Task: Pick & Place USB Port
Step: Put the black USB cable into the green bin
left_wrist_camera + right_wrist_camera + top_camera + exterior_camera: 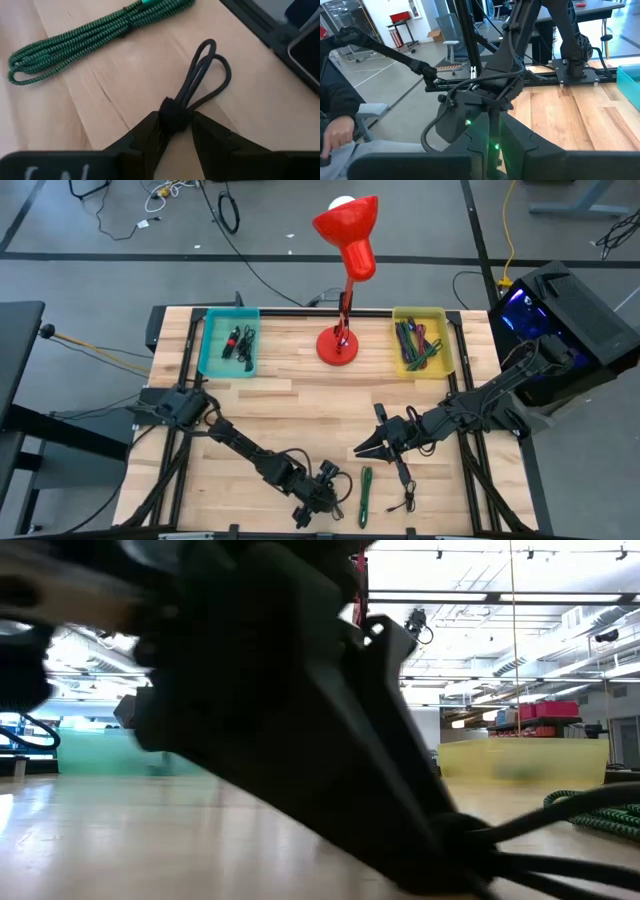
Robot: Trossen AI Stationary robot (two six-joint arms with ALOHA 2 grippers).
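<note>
Dark fingers [150,137] of the left gripper [175,131] pinch the wrapped band of a bundled black cable [200,82], whose loops fan out just ahead of the fingertips over the wooden table [240,115]. Beyond those loops and off to one side lies a coiled green braided cable [95,37], apart from the gripper. From above, the left gripper [325,492] sits at the table's near edge, with the green cable [366,495] just beside it. Over mid-table the right gripper [372,446] hangs with fingers pressed nearly together, empty, another black cable [403,485] lying near it
</note>
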